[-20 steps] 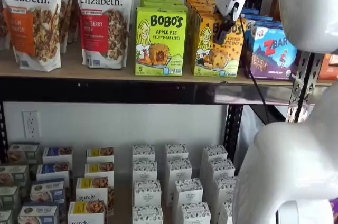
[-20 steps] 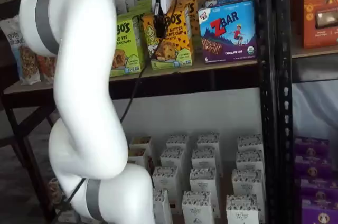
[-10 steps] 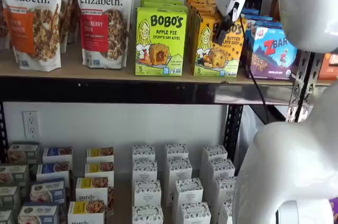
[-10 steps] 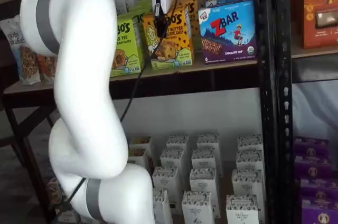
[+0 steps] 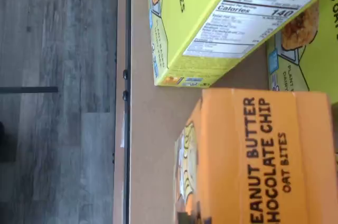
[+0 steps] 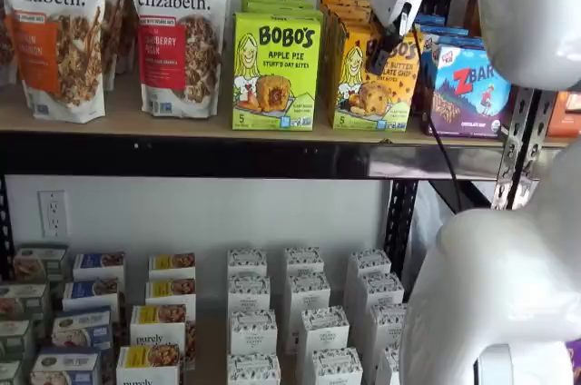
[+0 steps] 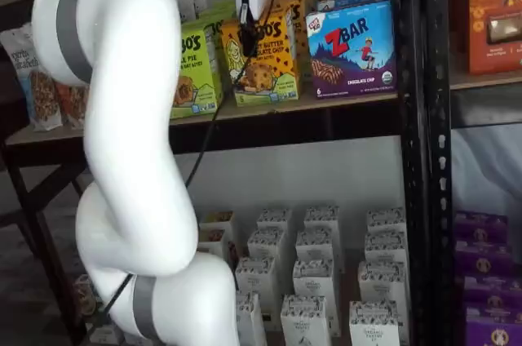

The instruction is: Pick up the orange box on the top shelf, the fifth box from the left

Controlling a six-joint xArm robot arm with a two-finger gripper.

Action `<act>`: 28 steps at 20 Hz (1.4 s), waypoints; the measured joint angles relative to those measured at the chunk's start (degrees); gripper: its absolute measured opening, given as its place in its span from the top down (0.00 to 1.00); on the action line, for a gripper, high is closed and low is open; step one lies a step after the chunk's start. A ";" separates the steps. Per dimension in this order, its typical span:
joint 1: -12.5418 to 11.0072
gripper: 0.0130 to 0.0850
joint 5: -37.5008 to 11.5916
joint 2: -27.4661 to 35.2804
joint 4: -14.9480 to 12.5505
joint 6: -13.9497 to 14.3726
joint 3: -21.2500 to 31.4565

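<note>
The orange box (image 6: 360,85) stands upright on the top shelf (image 6: 136,122), between the lime-green Apple Pie box (image 6: 275,72) and the blue ZBAR box (image 6: 467,85). It shows in both shelf views (image 7: 267,64). My gripper (image 6: 379,49) hangs in front of the orange box's upper front, white body above and black fingers down; it also shows in a shelf view (image 7: 245,29). No gap between the fingers shows. The wrist view looks down on the orange box's top (image 5: 259,155), close up, with a green box (image 5: 211,23) beside it.
Two purely elizabeth bags (image 6: 177,31) stand at the shelf's left. More orange and green boxes are stacked behind the front row. Black perforated uprights (image 7: 420,117) stand right of the ZBAR box (image 7: 352,48). Small white boxes (image 6: 304,312) fill the lower level. My white arm (image 7: 122,134) fills the foreground.
The gripper has stayed in place in front of the orange box. The boxes have not moved.
</note>
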 joint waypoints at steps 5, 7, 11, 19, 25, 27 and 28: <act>-0.09 0.72 0.18 0.08 -0.08 -0.06 -0.21; 0.07 0.72 0.35 0.16 -0.72 0.04 -0.38; 0.37 0.72 0.45 -0.03 -1.46 0.29 -0.37; 0.69 0.72 6.39 -0.95 -3.12 1.12 -2.52; 0.42 0.72 12.96 -3.20 -3.49 1.49 -3.37; 0.24 0.72 14.72 -4.45 -3.82 1.42 -2.88; 0.12 0.72 15.44 -5.10 -3.95 1.34 -2.48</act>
